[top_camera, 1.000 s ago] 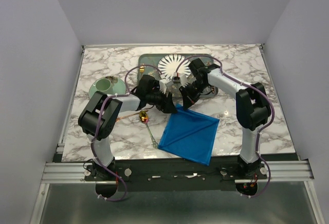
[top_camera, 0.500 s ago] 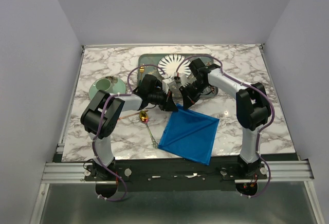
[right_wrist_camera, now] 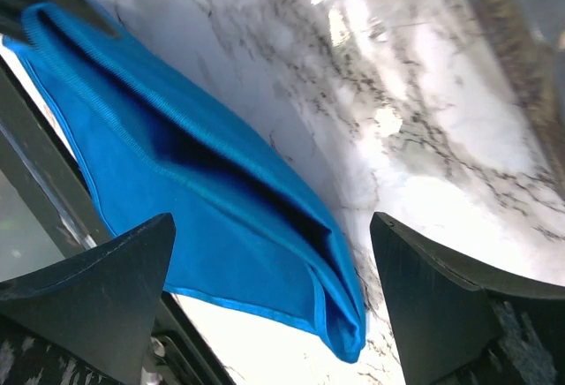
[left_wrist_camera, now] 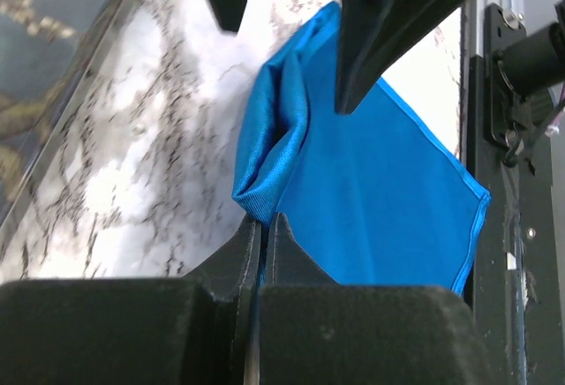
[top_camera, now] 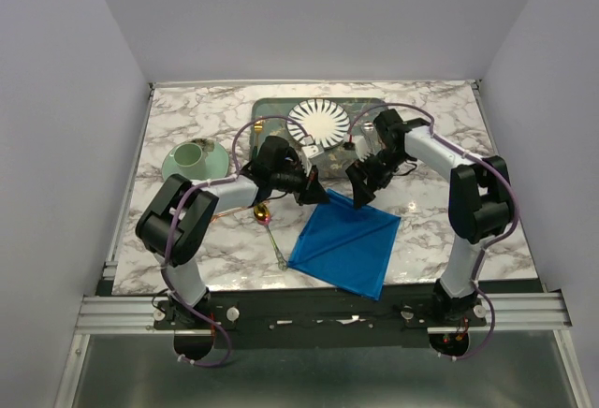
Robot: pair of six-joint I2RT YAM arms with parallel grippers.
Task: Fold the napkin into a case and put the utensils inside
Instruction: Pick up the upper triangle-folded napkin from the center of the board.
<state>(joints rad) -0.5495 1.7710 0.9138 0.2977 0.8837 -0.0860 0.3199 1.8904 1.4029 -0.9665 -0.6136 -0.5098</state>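
Napkin (top_camera: 346, 244) corner pinched by left gripper (left_wrist_camera: 262, 223); right gripper (top_camera: 361, 191) jaws wide
Grey-green tray (top_camera: 273, 110) holds striped plate (top_camera: 318, 121); napkin lies diamond-wise, pinched corner pointing upper centre

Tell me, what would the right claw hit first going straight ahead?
Probably the napkin: the open right gripper points at its folded corner, with bare table just beside. Depth is unclear.

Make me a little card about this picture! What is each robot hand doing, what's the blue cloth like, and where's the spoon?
left hand: shut, pinching a bunched corner of the napkin
right hand: open, by the napkin's far corner, holding nothing
napkin: blue, folded in layers, lying on the table, not yet a narrow case
spoon: on the table left of the napkin, not inside it
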